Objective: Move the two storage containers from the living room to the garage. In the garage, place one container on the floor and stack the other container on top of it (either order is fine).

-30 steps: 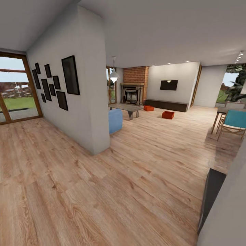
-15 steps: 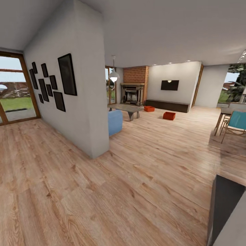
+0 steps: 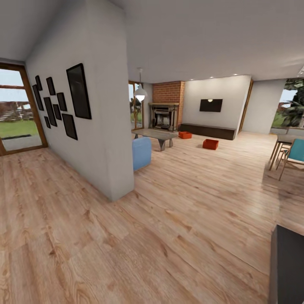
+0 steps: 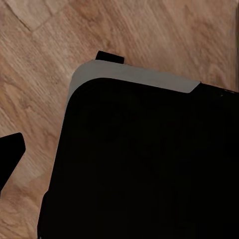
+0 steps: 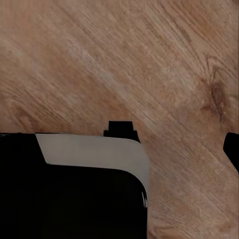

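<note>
approach step: two storage containers [image 3: 210, 144] far across the living room; drive closer next; claw states can't tell.

Daylight from the window [image 3: 17, 114] lit the room evenly; renders were slightly soft, edges stretched.

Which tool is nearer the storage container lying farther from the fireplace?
Cannot tell, perhaps right. Both wrist views face the robot's dark base and plank floor; the storage container lies far ahead, slightly right of centre.
</note>
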Controlling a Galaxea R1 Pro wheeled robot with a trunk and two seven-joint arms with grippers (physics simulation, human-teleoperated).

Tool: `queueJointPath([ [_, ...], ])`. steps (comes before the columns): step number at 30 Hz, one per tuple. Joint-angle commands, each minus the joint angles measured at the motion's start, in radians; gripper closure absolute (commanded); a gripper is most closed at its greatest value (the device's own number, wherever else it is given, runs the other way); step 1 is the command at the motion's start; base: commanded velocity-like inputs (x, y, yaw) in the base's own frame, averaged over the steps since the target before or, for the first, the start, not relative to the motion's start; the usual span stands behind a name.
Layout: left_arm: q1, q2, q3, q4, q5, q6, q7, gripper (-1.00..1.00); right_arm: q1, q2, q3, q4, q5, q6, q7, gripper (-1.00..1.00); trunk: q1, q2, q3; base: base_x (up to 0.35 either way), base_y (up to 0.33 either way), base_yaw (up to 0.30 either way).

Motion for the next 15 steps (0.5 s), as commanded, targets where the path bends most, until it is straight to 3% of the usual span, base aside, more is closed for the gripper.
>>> queueJointPath([
  [1,0.0,-0.001,0.005,0.0,0.001,-0.002,0.001,-1.0,-0.001,0.002,0.008,0.003,-0.01,-0.006,0.001,-1.0,0.001,0.0,-0.001,0.325,0.0,0.0],
  [15,0.0,-0.002,0.005,0.001,-0.001,-0.012,0.001,-1.0,-0.001,0.004,0.005,0.003,-0.014,-0.01,0.003,-1.0,0.001,0.0,-0.001,0.325,0.0,-0.007],
])
